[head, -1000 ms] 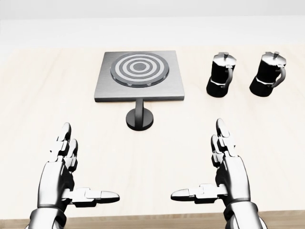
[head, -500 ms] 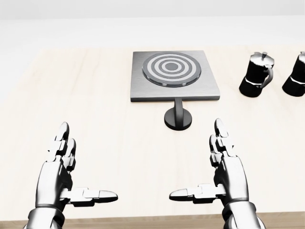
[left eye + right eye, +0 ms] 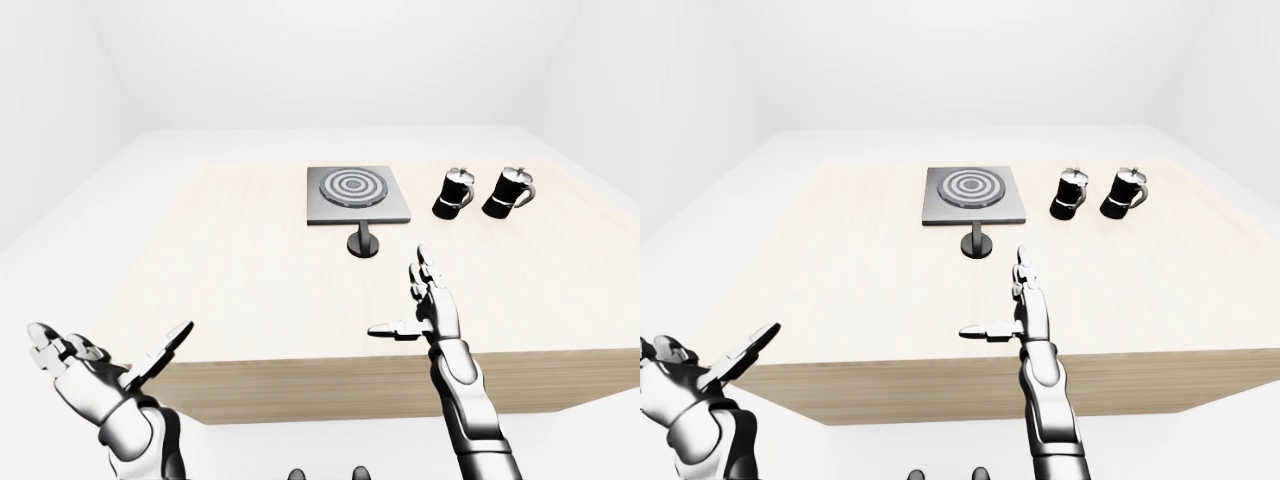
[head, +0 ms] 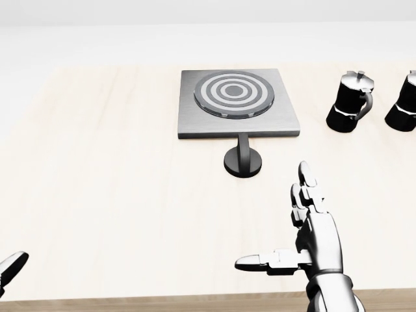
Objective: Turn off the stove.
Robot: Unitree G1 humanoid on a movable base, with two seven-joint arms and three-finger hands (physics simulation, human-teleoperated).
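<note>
Fingers spread on both: left hand (image 3: 95,372) hangs off the tabletop (image 4: 104,169) edge, right hand (image 4: 311,234) hovers just short of the stove knob (image 4: 243,159). Beyond sits the stove (image 4: 237,103), with two moka pots (image 4: 351,102) to its right; a sweeping reach could overshoot the knob or topple them.

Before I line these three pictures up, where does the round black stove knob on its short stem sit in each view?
Left-eye view: the round black stove knob sits just right of centre, below the square grey stove.
Head view: right of centre, upper half, under the stove's lower edge.
Right-eye view: near centre, upper half.
Shared landmark: the ringed burner directly above the knob.
</note>
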